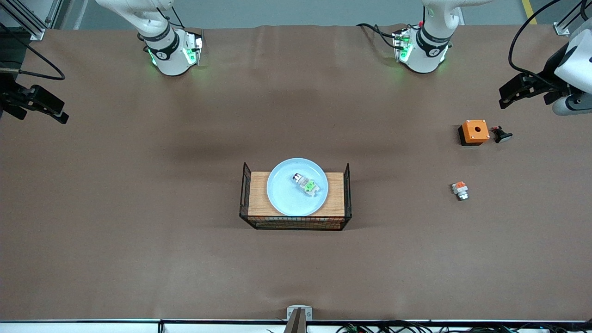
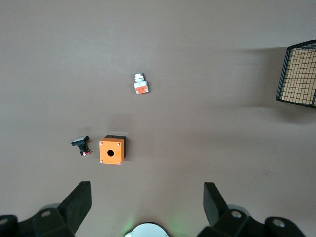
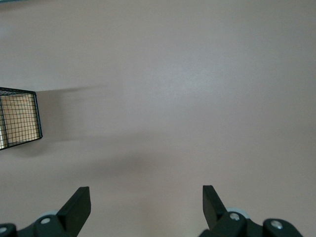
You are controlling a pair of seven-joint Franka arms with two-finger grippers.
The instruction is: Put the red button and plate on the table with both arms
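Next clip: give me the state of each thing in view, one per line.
plate: on the wooden-topped crate, not on the table.
red button: lying in the plate.
orange-block part: on the table, toward the left arm's end.
orange box: on the table, hole up.
small black part: lying beside the orange box.
left tool: open, empty, waiting.
right tool: open, empty, waiting.

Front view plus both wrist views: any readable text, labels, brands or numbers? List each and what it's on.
None readable.
Right arm base ring: a small dark mark, too small to read.
Left arm base ring: the same kind of mark, too small to read.
Plate, red button, orange box, orange-block part, wire crate and table: no print visible.
Wrist views: no text.
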